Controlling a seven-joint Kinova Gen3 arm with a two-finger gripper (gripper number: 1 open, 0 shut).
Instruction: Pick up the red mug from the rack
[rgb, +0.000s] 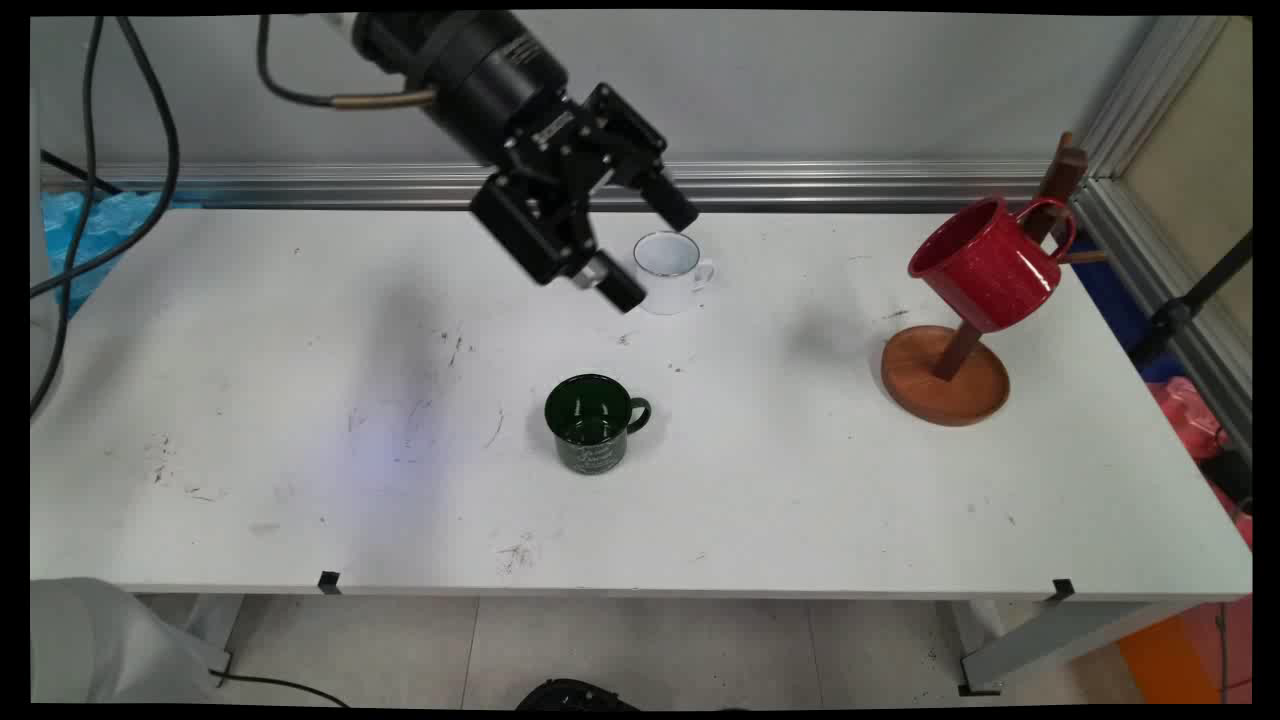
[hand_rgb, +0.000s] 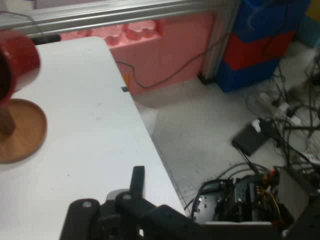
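On the white tabletop (rgb: 300, 420), a dark green mug (rgb: 593, 423) stood at centre frame, the empty pincer (rgb: 655, 245) hung above it with fingers apart beside a white mug (rgb: 670, 272), and a red mug (rgb: 988, 262) hung tilted on a wooden stand (rgb: 945, 385) at right.

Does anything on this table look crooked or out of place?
The red mug hangs tilted by its handle on the wooden mug stand, whose post leans. The green mug and white mug stand upright. Nothing looks spilled.
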